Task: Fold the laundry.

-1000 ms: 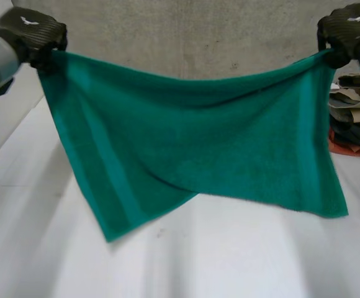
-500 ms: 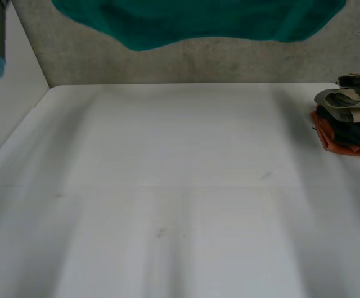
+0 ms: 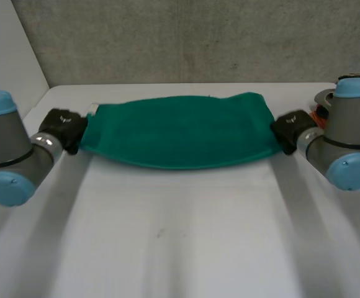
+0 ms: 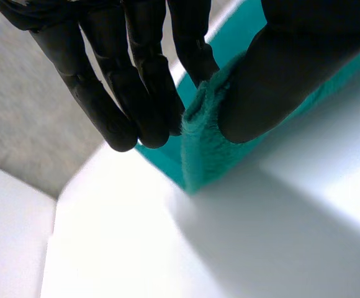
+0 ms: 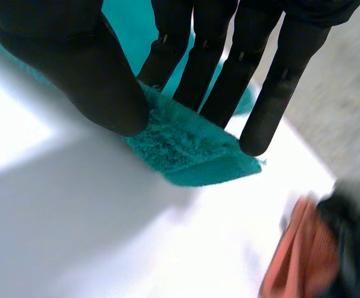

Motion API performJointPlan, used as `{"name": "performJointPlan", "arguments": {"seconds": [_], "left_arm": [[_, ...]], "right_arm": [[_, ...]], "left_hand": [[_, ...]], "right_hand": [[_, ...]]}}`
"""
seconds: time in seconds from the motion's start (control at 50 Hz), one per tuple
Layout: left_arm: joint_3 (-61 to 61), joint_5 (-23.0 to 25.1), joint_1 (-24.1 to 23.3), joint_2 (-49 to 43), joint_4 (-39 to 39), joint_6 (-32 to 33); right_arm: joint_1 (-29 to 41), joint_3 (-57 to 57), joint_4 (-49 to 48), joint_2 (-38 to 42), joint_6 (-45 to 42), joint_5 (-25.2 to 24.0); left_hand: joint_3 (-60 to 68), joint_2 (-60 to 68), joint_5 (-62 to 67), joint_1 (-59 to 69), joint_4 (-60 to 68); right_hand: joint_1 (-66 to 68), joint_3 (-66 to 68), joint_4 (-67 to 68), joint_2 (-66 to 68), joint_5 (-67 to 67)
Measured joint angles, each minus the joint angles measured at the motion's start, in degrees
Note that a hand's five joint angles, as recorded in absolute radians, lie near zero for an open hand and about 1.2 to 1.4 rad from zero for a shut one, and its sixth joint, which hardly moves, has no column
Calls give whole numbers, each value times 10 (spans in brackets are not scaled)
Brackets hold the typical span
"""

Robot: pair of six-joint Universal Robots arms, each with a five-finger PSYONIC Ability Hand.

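Observation:
A green towel (image 3: 180, 131) is stretched low over the white table (image 3: 180, 236), spread wide between my two hands near the far side. My left hand (image 3: 65, 128) pinches the towel's left end; in the left wrist view the towel (image 4: 202, 139) sits between the thumb and the fingers (image 4: 136, 93). My right hand (image 3: 292, 128) pinches the right end; in the right wrist view the towel (image 5: 186, 146) is held between the thumb and the fingers (image 5: 229, 68). Its front edge sags in a curve toward me.
A pile of folded clothes (image 3: 341, 99) lies at the table's far right, behind my right arm, and shows orange and dark beside the right hand (image 5: 310, 254). A grey wall (image 3: 180, 37) stands behind the table.
The towel hung high in front of the camera a second ago, was swung up out of sight, and is now brought down low over the table, still held at both ends.

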Motion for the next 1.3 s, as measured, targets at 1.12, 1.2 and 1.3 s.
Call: {"name": "performJointPlan", "arguments": {"seconds": [1.12,1.2,1.3], "left_arm": [[126,-102,-18,-15,-261,46],[140,-101,-18,-20,-259,38],[149,-84,-25,-19,-246,5]], "right_arm": [[6,-53,-173,69,-67,28],[10,-69,-171,86,-66,33],[19,-74,-170,90,-49,40]], "left_hand": [[0,0,0,0,0],[-61,-61,-62,-72,-63],[-514,-519,-508,-540,-524]], "right_hand": [[0,0,0,0,7],[-132,-136,-122,-137,-118],[-504,-525,-525,-526,-528]]}}
